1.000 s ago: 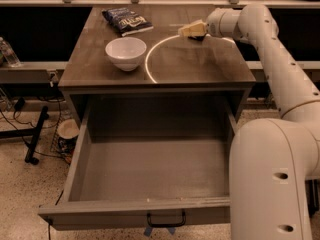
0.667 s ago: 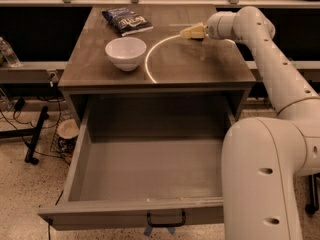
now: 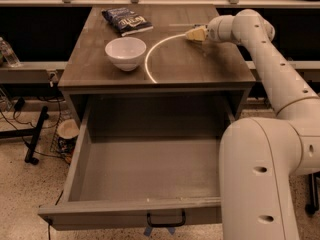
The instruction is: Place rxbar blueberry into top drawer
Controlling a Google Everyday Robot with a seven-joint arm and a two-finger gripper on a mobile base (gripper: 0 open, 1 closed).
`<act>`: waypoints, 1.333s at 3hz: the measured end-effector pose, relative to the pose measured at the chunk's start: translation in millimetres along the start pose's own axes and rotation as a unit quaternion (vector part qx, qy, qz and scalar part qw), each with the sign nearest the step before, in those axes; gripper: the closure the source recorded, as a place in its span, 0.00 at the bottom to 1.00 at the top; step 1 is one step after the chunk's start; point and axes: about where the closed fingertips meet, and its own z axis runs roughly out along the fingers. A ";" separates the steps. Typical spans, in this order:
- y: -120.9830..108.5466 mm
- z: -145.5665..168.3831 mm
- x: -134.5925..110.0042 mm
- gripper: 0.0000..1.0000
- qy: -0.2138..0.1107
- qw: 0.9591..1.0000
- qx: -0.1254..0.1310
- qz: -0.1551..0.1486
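My gripper had hardly travelled in that last second. It hung low over the back right part of the cabinet top, only a shade lower than a moment before. The bigger change was in my arm, whose thick lower link had swung further in and now covered the right end of the top drawer. Whether the gripper was spread or pinching something, I could not tell. The rxbar blueberry I could not find either: nothing small and dark showed on the wood, so I judged it was at or under my gripper, hidden. The chip bag lay at the back left and the white bowl sat in front of it, both well apart from me. The drawer stood pulled wide, its handle toward the camera, and no bar lay on the grey floor I could see. So I read it as the pick still to be made, with the carry forward and down not yet begun.
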 end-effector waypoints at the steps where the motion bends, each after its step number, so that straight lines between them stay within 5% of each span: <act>1: 7.8 0.1 -2.0 0.49 0.001 1.000 -0.016 0.003; 2: 27.7 -5.0 -4.8 0.80 0.006 0.999 -0.051 0.007; 3: 50.0 -8.9 8.9 1.00 0.027 0.996 -0.084 0.013; 4: 72.3 -32.1 3.0 1.00 0.031 0.993 -0.115 -0.001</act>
